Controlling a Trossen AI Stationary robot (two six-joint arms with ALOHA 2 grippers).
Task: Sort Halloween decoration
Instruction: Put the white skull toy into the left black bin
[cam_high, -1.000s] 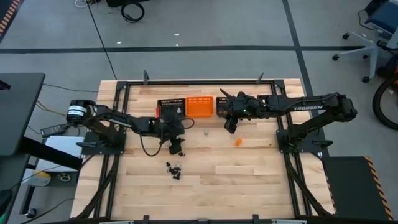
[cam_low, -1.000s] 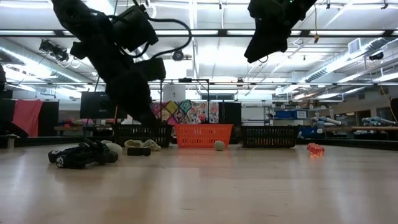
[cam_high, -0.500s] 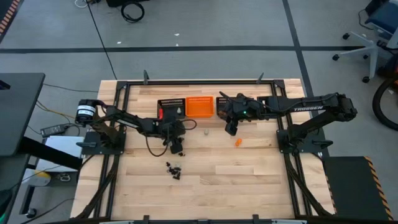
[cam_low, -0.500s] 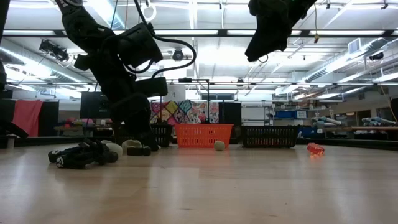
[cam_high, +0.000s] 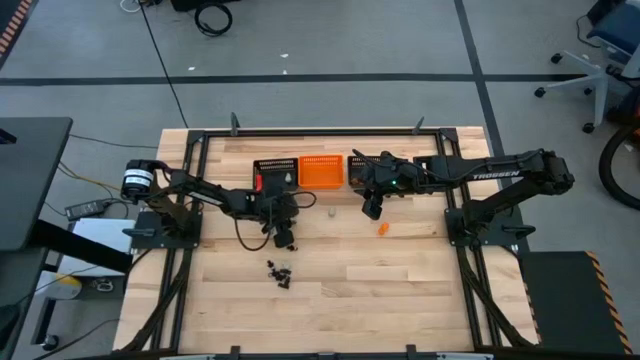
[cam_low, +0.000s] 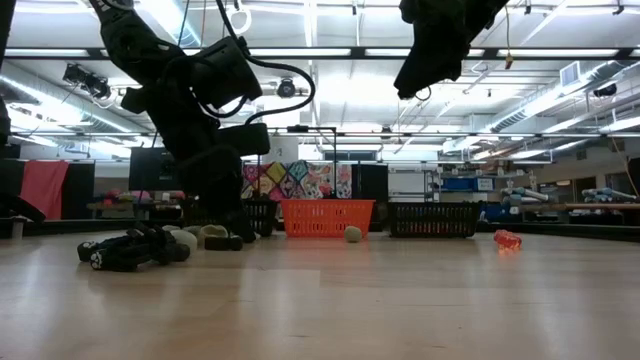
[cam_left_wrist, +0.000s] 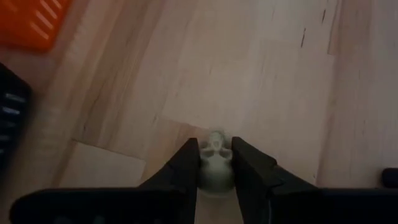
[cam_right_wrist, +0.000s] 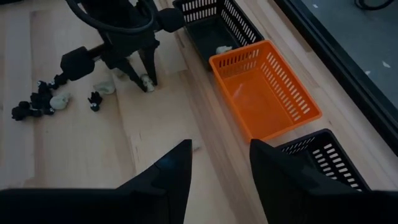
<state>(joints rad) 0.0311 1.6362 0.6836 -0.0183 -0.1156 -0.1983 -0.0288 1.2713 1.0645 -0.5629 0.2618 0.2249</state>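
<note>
My left gripper (cam_high: 284, 236) is down at the table left of centre, shut on a pale skull trinket (cam_left_wrist: 216, 164). More pale trinkets (cam_right_wrist: 104, 88) and a heap of black trinkets (cam_high: 280, 270) lie on the wood close by, toward the near edge. One pale trinket (cam_high: 331, 211) and one orange trinket (cam_high: 382, 228) lie alone nearer the middle. My right gripper (cam_right_wrist: 221, 168) hangs open high above the table near the baskets, with nothing between its fingers. My left gripper pinches the pale skull's two sides (cam_left_wrist: 203, 168) between its two fingers. The fingers (cam_right_wrist: 151, 73) slant steeply down at it from the table's left. The skull sits low between the fingertips, down at the tabletop; whether it still rests on the wood I cannot tell.
Along the far side stand a black mesh basket (cam_high: 272, 172) holding a pale trinket (cam_right_wrist: 222, 50), an orange basket (cam_high: 322, 170) and another black basket (cam_right_wrist: 323, 162). Bare wood spreads across the near half and the right of the table (cam_high: 420, 290).
My left gripper has sunk to the tabletop beside the pale trinkets and then kept still. My right gripper has stayed in place.
</note>
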